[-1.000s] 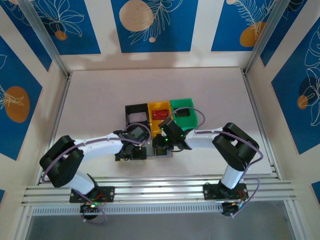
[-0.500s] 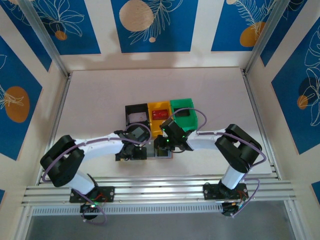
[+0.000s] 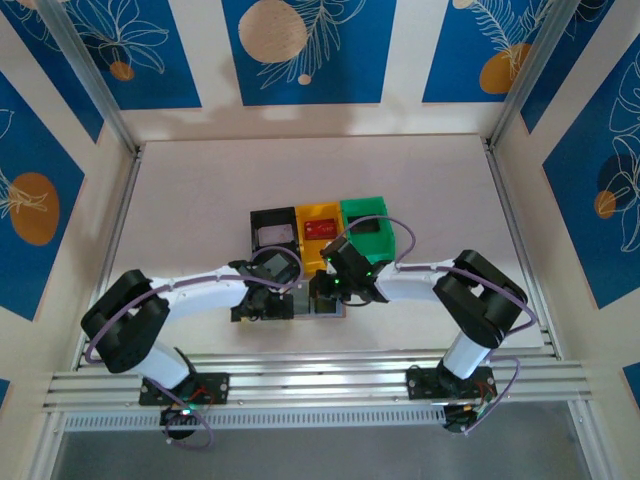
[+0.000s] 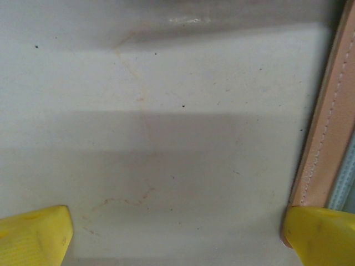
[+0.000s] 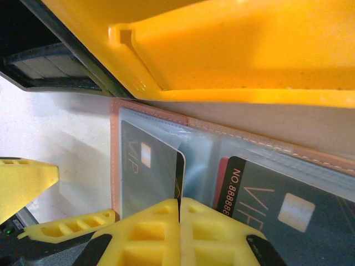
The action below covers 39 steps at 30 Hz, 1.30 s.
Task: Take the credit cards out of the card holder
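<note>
right fingers (image 5: 150, 233) have pinched a card (image 5: 147, 172) in the card holder (image 5: 115, 160); left fingers (image 4: 33, 235) apart.

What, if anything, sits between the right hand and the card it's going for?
Nothing visible. The right hand is shut at the edge of a dark credit card, seemingly pinching it. The clear pocket of the card holder covers most of that card.

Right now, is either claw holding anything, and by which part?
The right gripper pinches a dark credit card by its lifted edge, over the card holder. The left gripper is open, holding nothing.
</note>
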Each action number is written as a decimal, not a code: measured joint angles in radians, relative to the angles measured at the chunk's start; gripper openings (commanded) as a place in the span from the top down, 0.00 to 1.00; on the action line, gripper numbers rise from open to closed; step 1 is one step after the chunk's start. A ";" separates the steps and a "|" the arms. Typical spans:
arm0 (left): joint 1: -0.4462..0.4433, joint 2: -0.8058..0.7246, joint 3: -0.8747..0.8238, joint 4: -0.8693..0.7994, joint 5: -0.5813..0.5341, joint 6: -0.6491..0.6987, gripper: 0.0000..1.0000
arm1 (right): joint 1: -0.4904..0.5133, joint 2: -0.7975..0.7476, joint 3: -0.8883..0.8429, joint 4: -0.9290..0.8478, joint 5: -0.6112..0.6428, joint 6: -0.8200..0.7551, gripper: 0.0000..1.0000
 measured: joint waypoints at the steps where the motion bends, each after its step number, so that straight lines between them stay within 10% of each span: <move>1: 0.000 0.000 0.000 0.000 0.000 0.000 0.00 | 0.000 -0.002 0.000 -0.001 0.000 0.000 0.96; 39: -0.005 0.007 0.007 -0.006 -0.004 -0.007 0.00 | 0.009 -0.061 -0.052 0.064 -0.031 -0.031 0.88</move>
